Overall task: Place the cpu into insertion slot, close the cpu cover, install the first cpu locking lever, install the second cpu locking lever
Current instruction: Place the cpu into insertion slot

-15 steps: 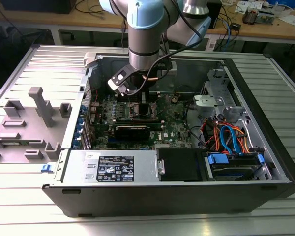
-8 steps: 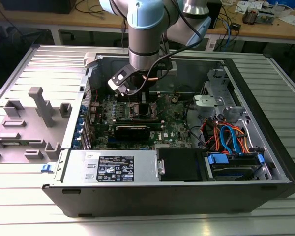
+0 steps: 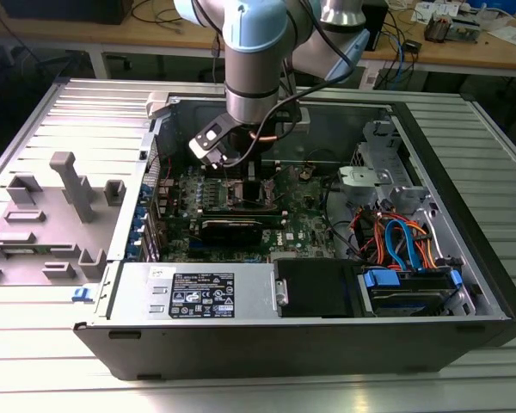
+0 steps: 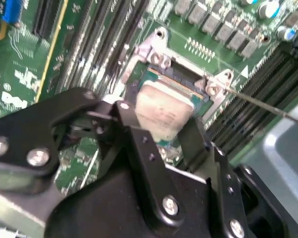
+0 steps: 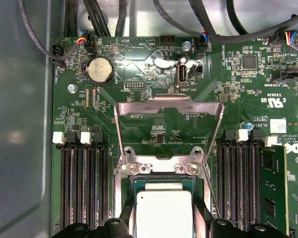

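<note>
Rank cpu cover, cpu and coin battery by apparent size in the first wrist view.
1. cpu cover
2. cpu, though partly cropped at the picture's edge
3. coin battery

You are working in a robotics and electronics lab, closer to a workshop than to an office. In the middle of the exterior view an open computer case [image 3: 267,344] lies on a ribbed metal surface [image 3: 86,112], with grey fixture blocks [image 3: 73,185] at nine o'clock. A light-blue robot arm [image 3: 254,60] hangs at twelve o'clock, its claw [image 3: 248,181] over the green motherboard [image 5: 84,119]. Behind it, a wooden surface [image 3: 155,39] carries loose cables [image 3: 400,47] and small circuit boards [image 3: 451,30] at one o'clock.
</note>
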